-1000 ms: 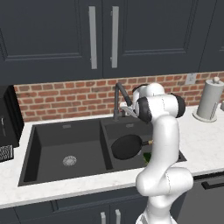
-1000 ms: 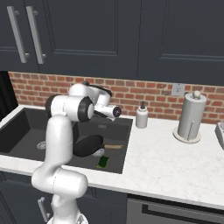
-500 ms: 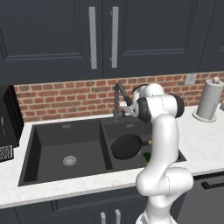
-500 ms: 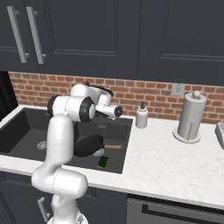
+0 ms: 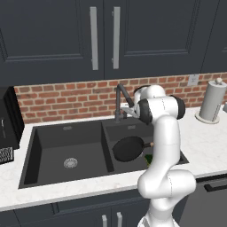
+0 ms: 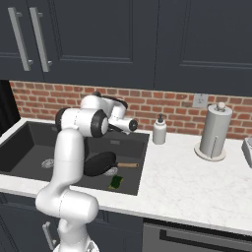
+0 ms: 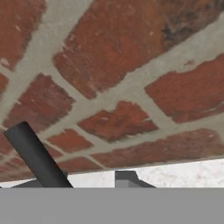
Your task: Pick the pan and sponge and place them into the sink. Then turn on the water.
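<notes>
a white marble counter (image 6: 206, 192) runs beneath dark cabinets (image 5: 146, 37) and a red brick backsplash (image 7: 113, 87). the matte black double-basin sink (image 5: 33, 148) sits below the gripper (image 5: 126, 111), which is raised at the dark gooseneck faucet (image 5: 119, 99); whether its fingers are open or closed cannot be told. below the gripper, the round black frying pan (image 5: 127, 148) lies in the narrower basin, its handle pointing to the right, a small green sponge (image 6: 115, 182) beside it. a paper towel roll (image 6: 215, 130) and soap dispenser (image 6: 159, 131) stand off to the gripper's right.
</notes>
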### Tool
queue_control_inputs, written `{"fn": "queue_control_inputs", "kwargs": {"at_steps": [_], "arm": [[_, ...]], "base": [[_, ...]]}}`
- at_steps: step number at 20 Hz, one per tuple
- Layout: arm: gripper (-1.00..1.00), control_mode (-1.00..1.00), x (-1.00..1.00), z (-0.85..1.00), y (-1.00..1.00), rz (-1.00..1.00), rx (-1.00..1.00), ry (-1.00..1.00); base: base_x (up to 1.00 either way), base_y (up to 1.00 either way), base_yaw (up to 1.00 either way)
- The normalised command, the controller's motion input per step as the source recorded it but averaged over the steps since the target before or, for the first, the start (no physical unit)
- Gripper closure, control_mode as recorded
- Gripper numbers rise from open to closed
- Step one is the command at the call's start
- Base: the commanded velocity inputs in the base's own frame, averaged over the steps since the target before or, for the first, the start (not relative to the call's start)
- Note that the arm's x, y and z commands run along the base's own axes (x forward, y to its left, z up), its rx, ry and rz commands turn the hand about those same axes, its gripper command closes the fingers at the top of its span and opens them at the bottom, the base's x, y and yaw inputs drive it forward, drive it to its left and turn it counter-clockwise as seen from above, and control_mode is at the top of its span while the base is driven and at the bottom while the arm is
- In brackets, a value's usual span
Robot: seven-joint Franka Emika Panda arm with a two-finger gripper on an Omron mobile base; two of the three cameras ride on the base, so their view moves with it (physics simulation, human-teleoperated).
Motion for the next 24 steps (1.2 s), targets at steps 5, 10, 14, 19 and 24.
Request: {"fn": "queue_control_inputs", "kwargs": {"at_steps": [5, 10, 14, 19, 24], "arm": [[1.00, -1.00, 0.08, 0.00, -0.01, -0.01, 0.12, 0.00], [1.00, -1.00, 0.01, 0.00, -0.12, -0.03, 0.24, 0.03], [1.00, -1.00, 0.00, 0.00, -0.11, -0.04, 0.23, 0.06], [1.00, -1.00, 0.00, 0.00, -0.02, -0.05, 0.18, 0.08], [1.00, -1.00, 0.00, 0.00, -0.06, -0.06, 0.22, 0.12]], "base": [[0.00, 0.00, 0.00], [0.00, 0.00, 0.00], [0.00, 0.00, 0.00], [0.00, 0.00, 0.00], [0.00, 0.00, 0.00]]}}
